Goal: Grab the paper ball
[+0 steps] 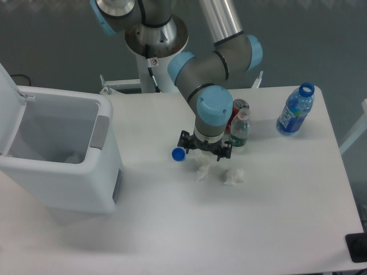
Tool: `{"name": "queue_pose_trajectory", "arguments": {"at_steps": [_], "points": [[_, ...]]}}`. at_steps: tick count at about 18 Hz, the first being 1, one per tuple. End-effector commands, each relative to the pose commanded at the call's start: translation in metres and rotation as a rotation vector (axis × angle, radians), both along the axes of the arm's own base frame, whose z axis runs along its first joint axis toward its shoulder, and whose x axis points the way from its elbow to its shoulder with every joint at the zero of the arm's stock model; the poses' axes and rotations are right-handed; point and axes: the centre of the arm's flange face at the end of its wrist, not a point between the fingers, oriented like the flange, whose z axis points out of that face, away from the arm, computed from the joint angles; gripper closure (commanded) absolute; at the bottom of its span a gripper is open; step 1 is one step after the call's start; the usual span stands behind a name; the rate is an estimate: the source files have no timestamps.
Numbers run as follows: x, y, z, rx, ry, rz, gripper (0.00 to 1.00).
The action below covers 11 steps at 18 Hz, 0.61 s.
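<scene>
Camera view: gripper (203, 158) poised right over the paper ball (202, 169).
Fingers spread either side of it; a blue cap (178, 153) lies just left on the table (275, 217).

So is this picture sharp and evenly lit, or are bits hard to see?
Fixed camera: soft, even light, faint shadows, no strong glare. The paper ball nearly blends into the white table; the gripper above it looks slightly soft, its jaws hard to read.
</scene>
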Motion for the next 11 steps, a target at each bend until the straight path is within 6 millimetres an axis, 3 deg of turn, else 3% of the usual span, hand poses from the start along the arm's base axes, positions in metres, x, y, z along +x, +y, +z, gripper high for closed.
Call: {"name": "queue_pose_trajectory", "arguments": {"at_steps": [7,11], "points": [[0.0066,0.0,-0.0128,-0.017,-0.02,-0.017,0.0],[0.0064,-0.0004,-0.012,-0.02,-0.016,-0.018,0.19]]}}
